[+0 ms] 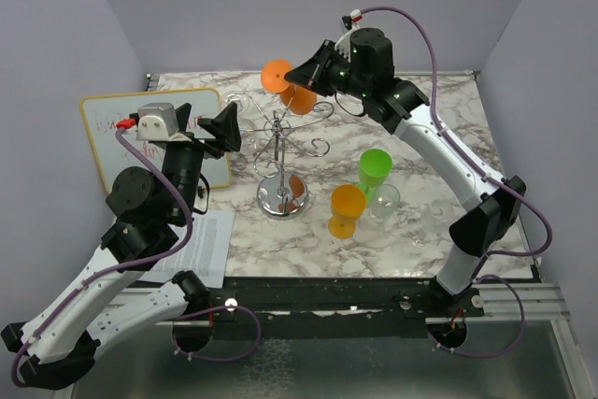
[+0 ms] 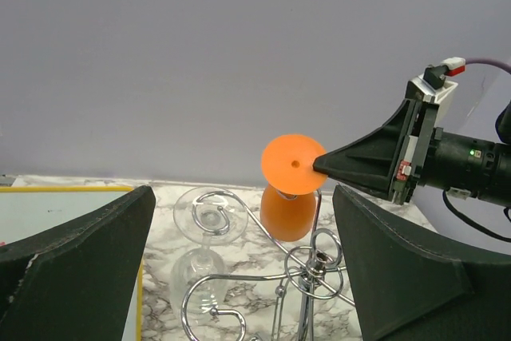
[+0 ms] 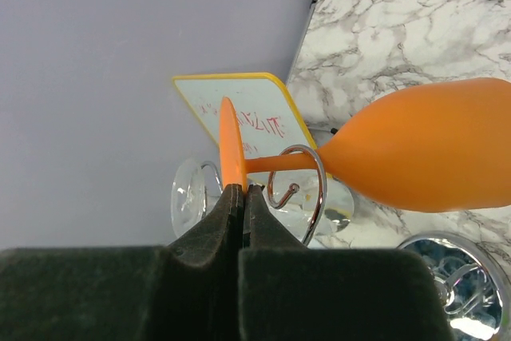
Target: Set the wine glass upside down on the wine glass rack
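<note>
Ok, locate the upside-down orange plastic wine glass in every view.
Top external: orange plastic wine glass at upper centre.
Left wrist: centre, foot facing the camera.
Right wrist: right side, appearing sideways, foot pinched in the right gripper.
Shared landmark: yellow-edged whiteboard.

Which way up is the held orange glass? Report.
Upside down: the orange glass hangs bowl-down, foot on top, the right hand pinching the foot's edge.

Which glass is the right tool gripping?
The upside-down orange glass at the rack, its foot pinched in the right tool; the other orange glass and the green glass stand upright.
</note>
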Available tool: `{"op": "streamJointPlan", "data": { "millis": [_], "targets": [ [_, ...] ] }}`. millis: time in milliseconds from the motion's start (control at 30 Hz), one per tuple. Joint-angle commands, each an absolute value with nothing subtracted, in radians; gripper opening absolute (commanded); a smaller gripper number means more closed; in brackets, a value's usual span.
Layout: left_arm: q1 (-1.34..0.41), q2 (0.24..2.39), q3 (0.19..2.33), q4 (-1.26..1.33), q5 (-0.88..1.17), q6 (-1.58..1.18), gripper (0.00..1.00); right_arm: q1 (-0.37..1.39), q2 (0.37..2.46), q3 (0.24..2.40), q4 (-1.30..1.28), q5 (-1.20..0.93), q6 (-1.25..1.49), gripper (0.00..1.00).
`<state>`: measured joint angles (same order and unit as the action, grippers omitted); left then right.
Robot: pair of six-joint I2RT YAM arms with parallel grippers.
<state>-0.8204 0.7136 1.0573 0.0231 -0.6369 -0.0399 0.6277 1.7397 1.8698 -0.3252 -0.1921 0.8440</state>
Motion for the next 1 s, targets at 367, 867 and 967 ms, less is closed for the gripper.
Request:
{"op": "streamJointPlan", "data": {
  "millis": [367, 867, 967],
  "targets": [
    [-0.821, 0.713, 1.063, 0.011, -0.64, -0.024, 0.93, 0.631, 1.821, 1.978, -0.386, -0.267, 0.813, 0.28],
    [-0.822, 0.737, 1.088, -0.032, -0.535, -0.006, 0.99, 0.615, 1.744, 2.028, -0.568, -0.165, 0.616, 0.6],
    [-0.822, 0.727, 1.105, -0.058, -0.455, -0.005, 0.99, 0.615, 1.676, 2.004, -0.578, -0.126, 0.565, 0.63]
  ]
}}
